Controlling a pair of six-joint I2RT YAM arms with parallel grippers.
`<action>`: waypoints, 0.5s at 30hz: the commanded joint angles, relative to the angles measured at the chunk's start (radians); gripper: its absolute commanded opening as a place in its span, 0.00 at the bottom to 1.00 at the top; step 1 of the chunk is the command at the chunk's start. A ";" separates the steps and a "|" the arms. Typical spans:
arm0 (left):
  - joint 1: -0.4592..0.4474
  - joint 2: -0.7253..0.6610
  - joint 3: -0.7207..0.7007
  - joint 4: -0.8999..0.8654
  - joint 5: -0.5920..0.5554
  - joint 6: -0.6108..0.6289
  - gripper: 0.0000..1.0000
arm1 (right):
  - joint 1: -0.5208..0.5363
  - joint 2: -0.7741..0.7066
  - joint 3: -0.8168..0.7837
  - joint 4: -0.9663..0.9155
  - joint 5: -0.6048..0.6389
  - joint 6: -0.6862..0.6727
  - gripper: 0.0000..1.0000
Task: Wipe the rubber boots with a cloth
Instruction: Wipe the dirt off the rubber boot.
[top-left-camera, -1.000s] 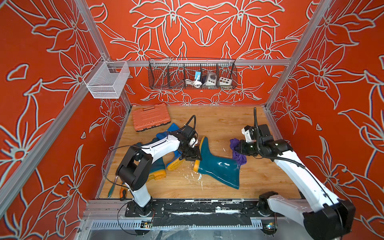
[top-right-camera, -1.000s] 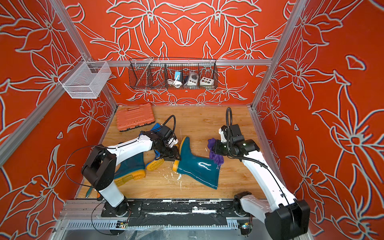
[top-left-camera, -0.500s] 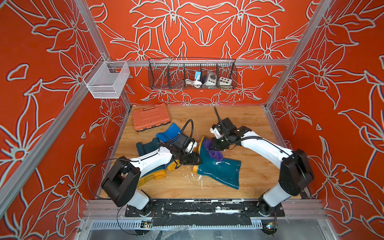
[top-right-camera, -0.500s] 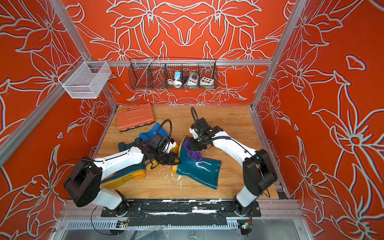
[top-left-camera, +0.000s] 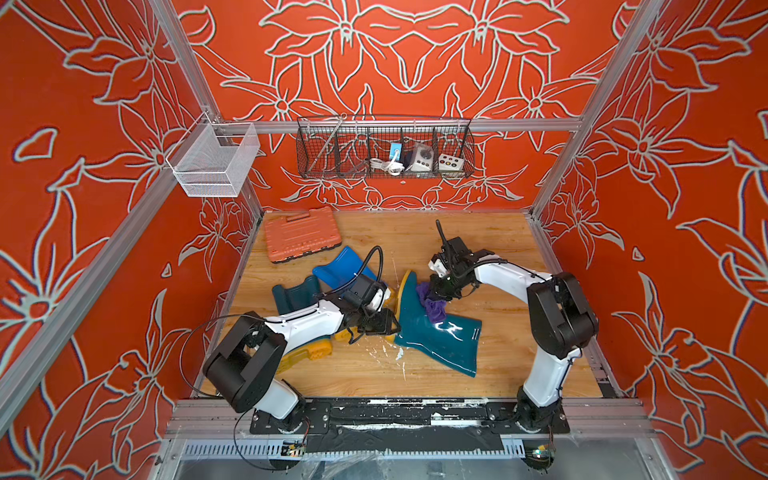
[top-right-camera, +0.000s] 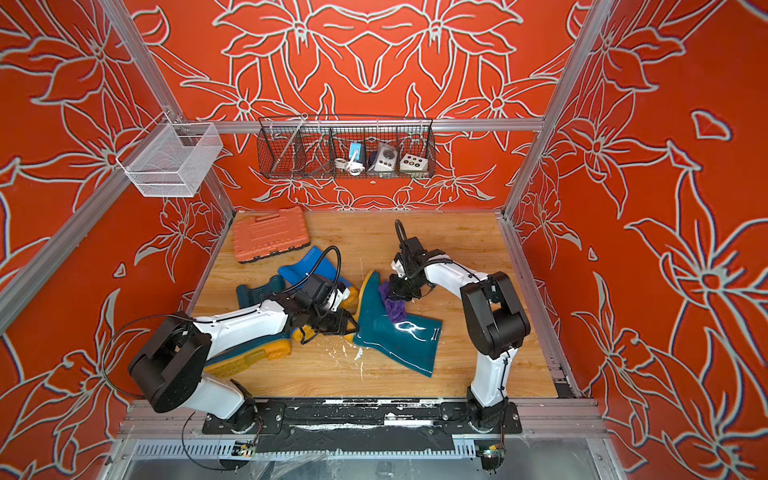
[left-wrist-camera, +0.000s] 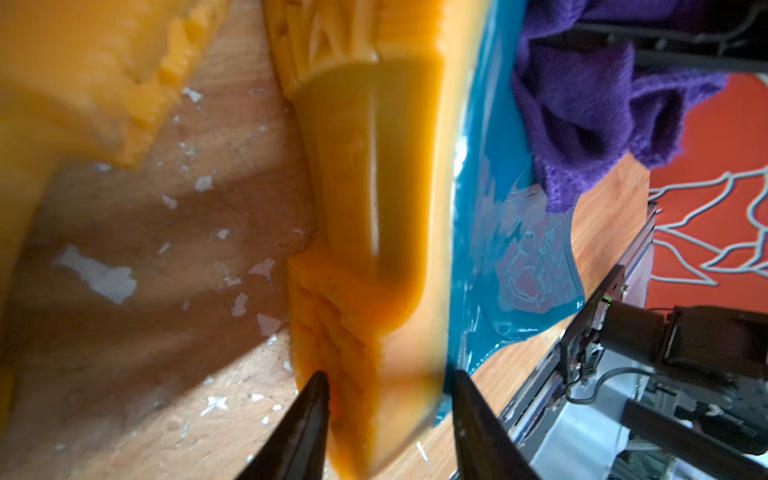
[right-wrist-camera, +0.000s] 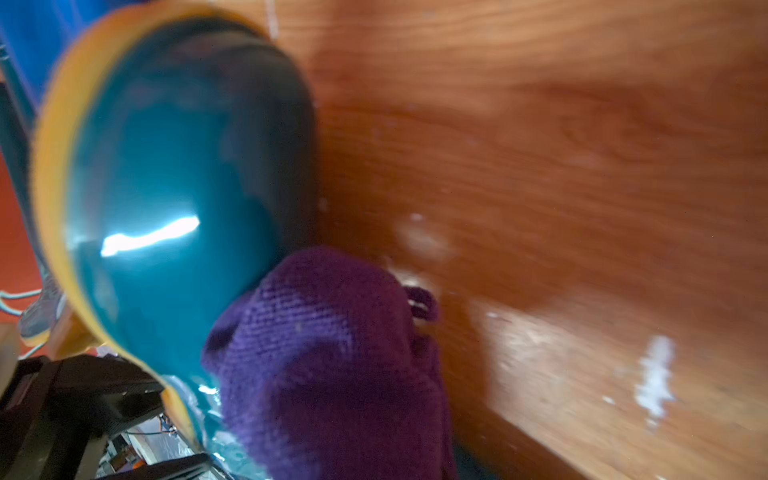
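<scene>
Whole cell viewed from high above front edge in both top views, angled down toward back wall (top-left-camera: 382, 62); fields nearly identical. Left wrist view taken very near, along sole (left-wrist-camera: 374, 187) of teal boot (left-wrist-camera: 490, 232). Right wrist view set close over boot toe and cloth (right-wrist-camera: 332, 365). Boot, cloth shared by all views.

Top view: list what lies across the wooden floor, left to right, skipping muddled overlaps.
In order: flat orange plastic tool case → left gripper → glossy dark teal rubber boot lying on its side, purple terry cloth on it.
</scene>
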 joint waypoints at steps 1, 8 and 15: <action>-0.004 0.008 -0.005 0.039 0.025 -0.038 0.40 | 0.074 -0.041 0.016 0.003 0.000 0.015 0.00; -0.005 0.016 -0.015 0.074 0.032 -0.142 0.34 | 0.178 0.023 0.070 0.009 -0.002 0.032 0.00; -0.016 0.028 -0.025 0.075 0.018 -0.162 0.34 | -0.100 -0.079 -0.164 0.050 -0.049 0.026 0.00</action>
